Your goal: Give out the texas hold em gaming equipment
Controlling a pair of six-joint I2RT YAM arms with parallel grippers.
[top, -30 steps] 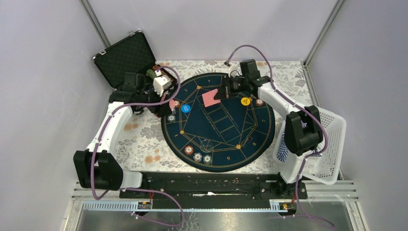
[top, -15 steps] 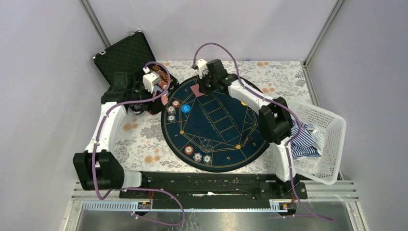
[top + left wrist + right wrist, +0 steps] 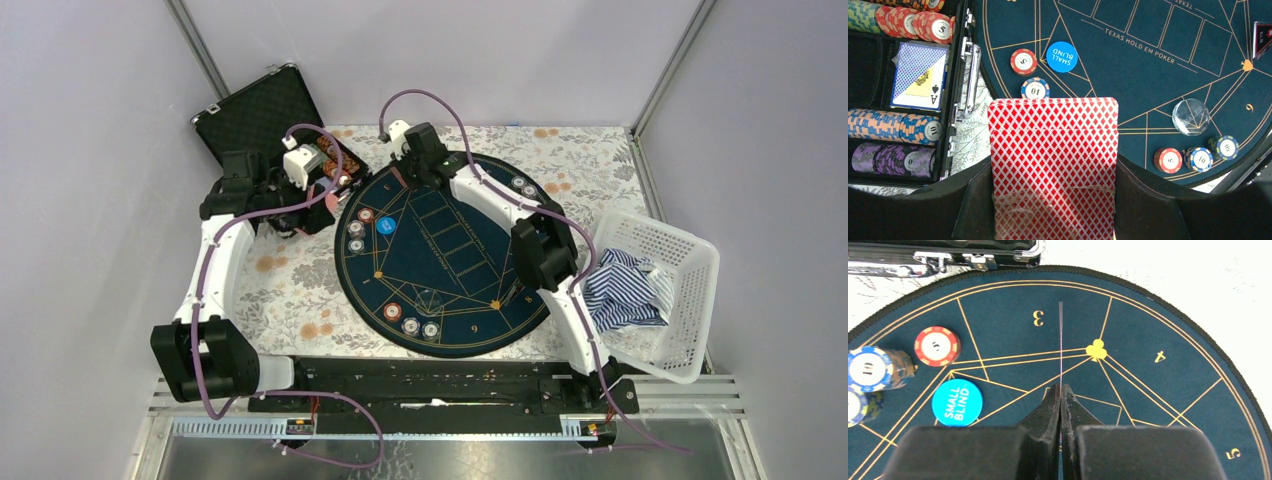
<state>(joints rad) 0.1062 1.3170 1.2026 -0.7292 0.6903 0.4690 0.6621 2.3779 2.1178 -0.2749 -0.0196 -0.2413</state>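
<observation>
Swung over with the right gripper (image 3: 1060, 390) from the far middle of the mat (image 3: 450, 300) to its rim by the 3 mark, card (image 3: 1060, 340) now edge-on; pulled the left gripper (image 3: 1053, 172) and its deck (image 3: 1053, 125) back toward the case (image 3: 262, 120)

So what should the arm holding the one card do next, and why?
Probably lower and release it. The right gripper has its jaws shut on a card, edge-on above the mat by the 3 mark, where no card lies; the left gripper holds the deck.
</observation>
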